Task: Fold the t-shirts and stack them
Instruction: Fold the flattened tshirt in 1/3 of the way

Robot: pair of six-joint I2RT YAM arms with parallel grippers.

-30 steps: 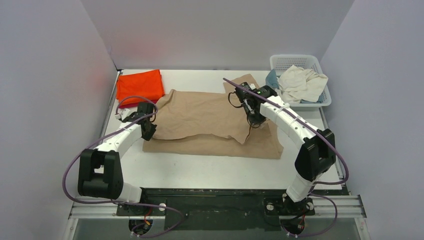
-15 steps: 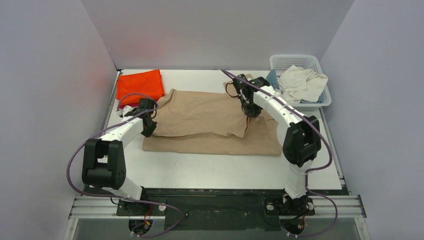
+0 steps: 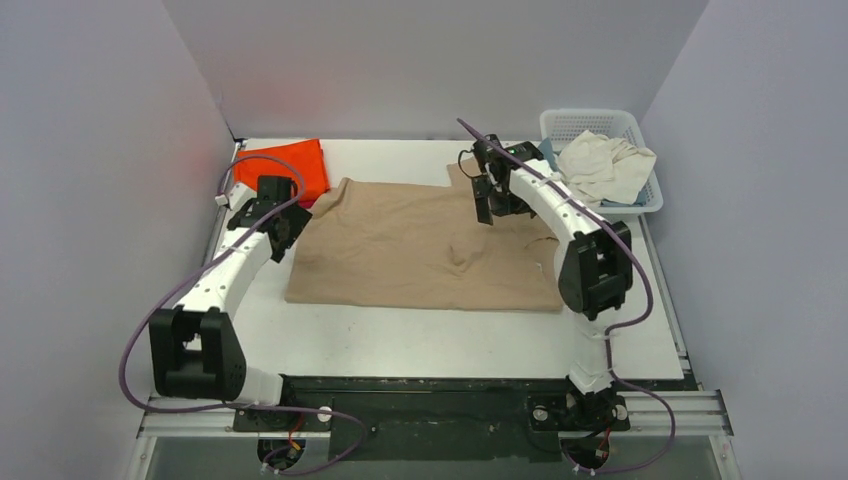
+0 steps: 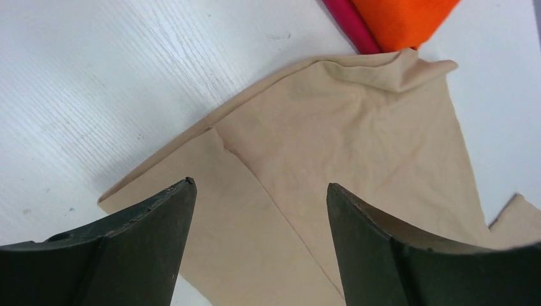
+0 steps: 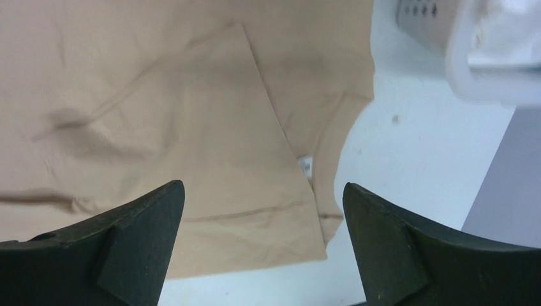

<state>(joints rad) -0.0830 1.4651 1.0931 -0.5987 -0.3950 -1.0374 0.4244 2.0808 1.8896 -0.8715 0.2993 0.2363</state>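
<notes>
Tan-beige cloth is spread flat across the middle of the white bench (image 3: 400, 335): the large tan t-shirt (image 3: 420, 250) is laid out there with a few soft creases, and its far left corner reaches the folded orange t-shirt (image 3: 290, 165) at the bench's far left. In the left wrist view a strip of a dark red t-shirt (image 4: 349, 29) is seen just beside the orange one. At the far right corner a white lattice basket (image 3: 590, 120) is set, and a crumpled cream-white t-shirt (image 3: 600, 165) is heaped in it, with a bit of blue cloth (image 3: 545, 155) showing at its left side. The left hand (image 4: 258, 185) is held above the tan shirt's left edge, near the orange shirt; its fingers are spread wide and nothing is gripped between them. The right hand (image 5: 263, 185) is held over the far right part of the tan shirt, close to the basket, likewise wide apart and holding nothing. A small white label (image 5: 306, 166) is seen on the cloth below it.
</notes>
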